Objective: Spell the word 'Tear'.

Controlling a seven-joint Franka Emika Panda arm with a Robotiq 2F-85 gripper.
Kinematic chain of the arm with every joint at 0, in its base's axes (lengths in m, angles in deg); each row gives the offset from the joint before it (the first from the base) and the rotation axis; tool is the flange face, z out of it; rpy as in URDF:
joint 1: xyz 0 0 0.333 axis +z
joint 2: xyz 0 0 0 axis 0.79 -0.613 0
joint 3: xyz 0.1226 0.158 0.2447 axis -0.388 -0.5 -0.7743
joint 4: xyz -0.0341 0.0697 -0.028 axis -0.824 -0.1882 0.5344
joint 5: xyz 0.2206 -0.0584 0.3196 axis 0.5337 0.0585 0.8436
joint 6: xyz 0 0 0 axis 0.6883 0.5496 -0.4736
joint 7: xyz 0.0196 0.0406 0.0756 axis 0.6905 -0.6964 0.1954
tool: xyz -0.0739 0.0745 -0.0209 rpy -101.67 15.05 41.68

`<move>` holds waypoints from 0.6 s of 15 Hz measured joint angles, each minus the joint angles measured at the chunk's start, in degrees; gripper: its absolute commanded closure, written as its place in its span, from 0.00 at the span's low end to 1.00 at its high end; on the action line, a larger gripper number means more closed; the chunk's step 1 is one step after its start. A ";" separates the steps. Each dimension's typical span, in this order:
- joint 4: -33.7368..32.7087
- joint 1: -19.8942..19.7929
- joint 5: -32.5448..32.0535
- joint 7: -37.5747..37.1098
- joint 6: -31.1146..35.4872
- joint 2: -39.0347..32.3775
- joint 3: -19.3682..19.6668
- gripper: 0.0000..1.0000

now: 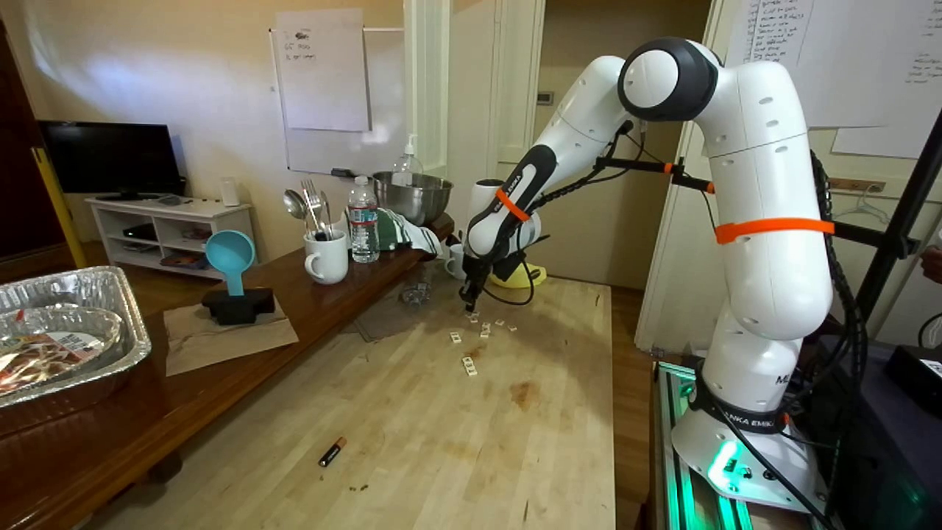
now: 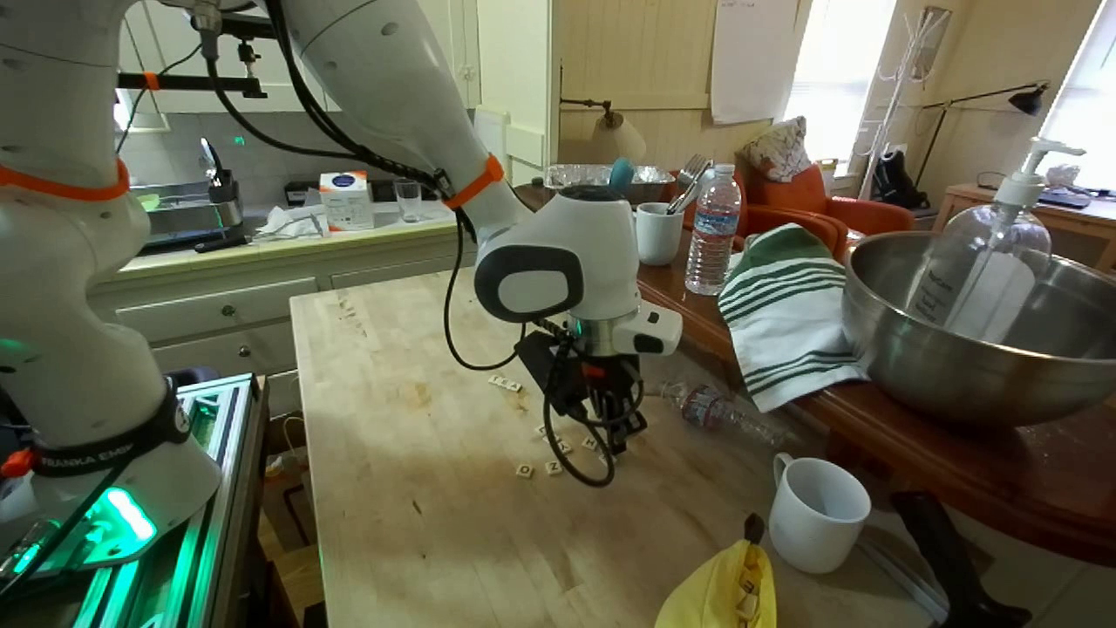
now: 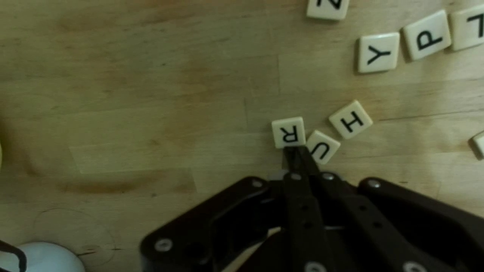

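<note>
Small whitish letter tiles lie flat on the wooden table. A short row of tiles (image 1: 469, 366) sits apart from the rest in both exterior views (image 2: 505, 383); its letters are too small to read. In the wrist view, the R tile (image 3: 288, 133) lies right at my fingertips, with the U tile (image 3: 323, 147) beside it and the H tile (image 3: 351, 119) just beyond. The Y tile (image 3: 378, 53) and P tile (image 3: 428, 35) lie farther off. My gripper (image 3: 297, 151) points down with its fingers together, low over the table; no tile shows between them. It also shows in both exterior views (image 1: 469, 305) (image 2: 619, 443).
A yellow banana-shaped pouch (image 2: 724, 589) and a white mug (image 2: 818, 515) stand near the table's end. A plastic bottle (image 2: 719, 414) lies along the raised dark wooden counter (image 1: 280, 346). A battery (image 1: 333, 452) lies on the table.
</note>
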 measured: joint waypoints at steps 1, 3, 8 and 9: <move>0.03 0.00 0.00 0.00 0.00 0.00 0.03 1.00; 0.16 0.00 0.00 0.02 -0.01 0.00 0.11 1.00; 0.68 -0.15 0.00 0.06 -0.01 0.18 0.23 1.00; 0.75 -0.22 0.00 0.09 -0.01 0.23 0.23 1.00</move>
